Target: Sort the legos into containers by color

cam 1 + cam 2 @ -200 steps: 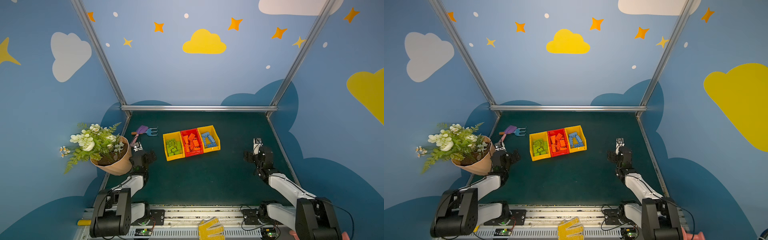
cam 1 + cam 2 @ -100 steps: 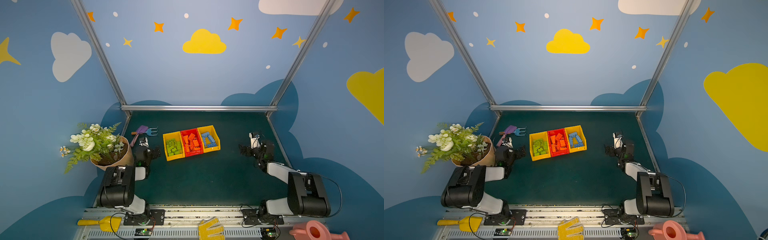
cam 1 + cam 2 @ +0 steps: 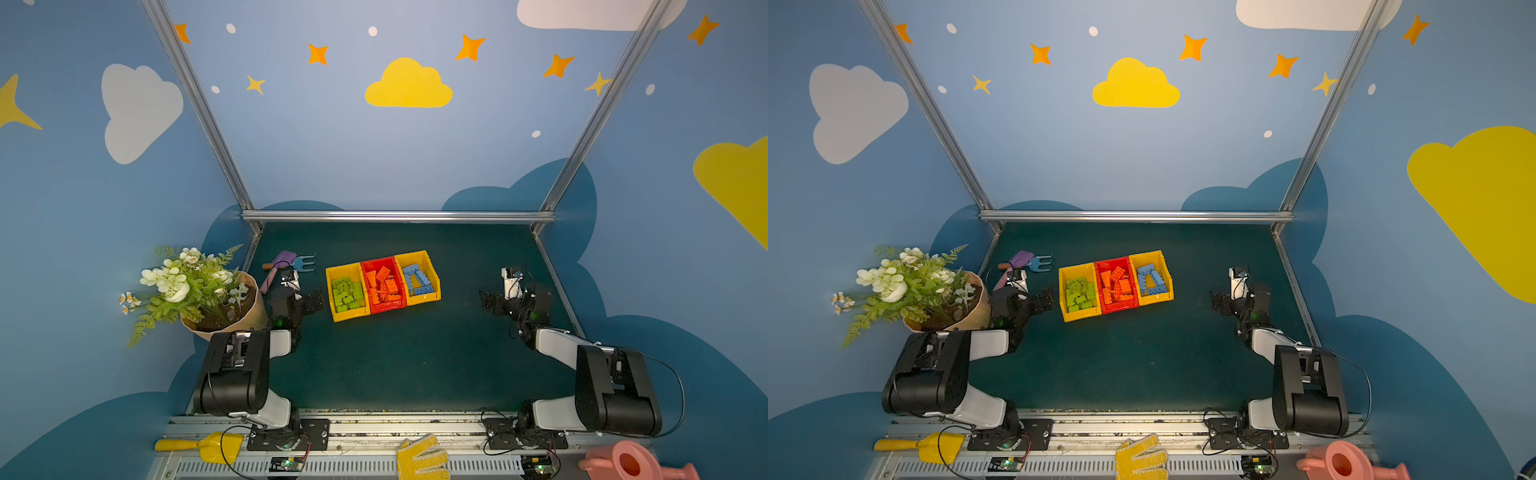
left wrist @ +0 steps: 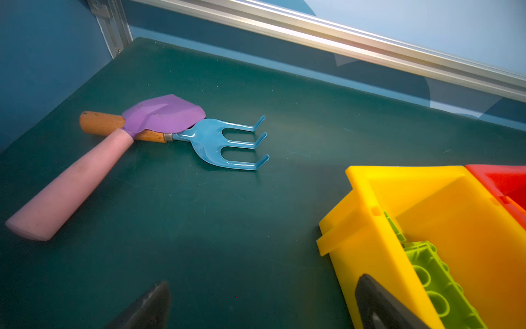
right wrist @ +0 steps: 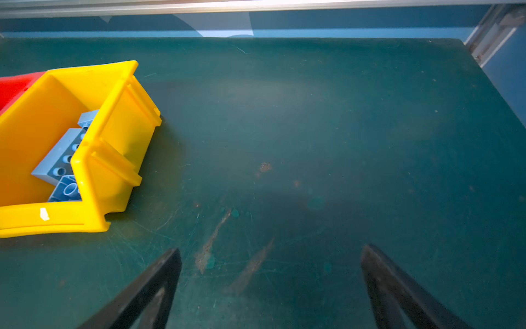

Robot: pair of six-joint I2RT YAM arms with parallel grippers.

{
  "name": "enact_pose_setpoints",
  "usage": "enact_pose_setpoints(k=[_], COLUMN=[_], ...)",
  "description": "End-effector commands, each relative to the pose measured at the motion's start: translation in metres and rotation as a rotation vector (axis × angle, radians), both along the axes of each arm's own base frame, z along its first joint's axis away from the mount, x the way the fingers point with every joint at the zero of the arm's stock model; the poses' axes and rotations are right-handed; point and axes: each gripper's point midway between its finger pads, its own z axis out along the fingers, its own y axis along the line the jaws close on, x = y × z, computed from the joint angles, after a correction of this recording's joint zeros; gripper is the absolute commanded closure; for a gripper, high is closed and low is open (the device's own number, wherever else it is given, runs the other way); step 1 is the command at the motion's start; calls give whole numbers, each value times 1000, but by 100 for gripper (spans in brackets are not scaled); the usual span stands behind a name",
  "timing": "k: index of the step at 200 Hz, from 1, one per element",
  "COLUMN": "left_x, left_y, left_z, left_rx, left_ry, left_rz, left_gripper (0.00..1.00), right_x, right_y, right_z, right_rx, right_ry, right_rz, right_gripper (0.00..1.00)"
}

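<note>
legos [image 3: 384, 286] colour-sorted in containers [image 3: 351, 315] | left gripper [image 3: 313, 300] spread, empty | right gripper [image 3: 487, 303] spread, empty

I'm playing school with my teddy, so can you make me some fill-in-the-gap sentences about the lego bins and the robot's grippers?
1. The middle bin is ____.
2. The legos in the right-end bin are light ____.
3. The lime green legos lie in the left-end bin, coloured ____.
4. The left gripper and the right gripper both stand ____, holding nothing.

Missing words: red, blue, yellow, open.
</note>
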Motion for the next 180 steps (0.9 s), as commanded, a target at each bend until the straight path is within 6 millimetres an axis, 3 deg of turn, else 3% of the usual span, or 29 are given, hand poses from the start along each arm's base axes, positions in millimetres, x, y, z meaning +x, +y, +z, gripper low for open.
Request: enact_pose_setpoints(k=[1, 21, 30, 47, 64, 180], left_x=[0, 1, 0, 1, 1, 0], left_y=[-2, -2, -2, -3, -2, 0], left_z=[0, 1, 1, 1, 0, 2], left_rx=[7, 7, 9, 8, 9, 51], left_ry=[2, 1, 2, 1, 4, 1], left_rz=[-18, -16, -17, -17, -14, 27], left_gripper=[0, 0, 0, 0, 0, 0], right_x=[2, 8, 15, 11, 15, 12], right_y=[-7, -9, -10, -8, -9, -7], right_z=[10, -6, -4, -11, -6, -8], right_rx=[29, 20, 24, 8, 17, 3], right_ry=[-87, -131, -159, -67, -127, -87], right_rz=[-48, -74, -87, -73, -79, -74], right_gripper=[4, 4, 4, 4, 4, 4])
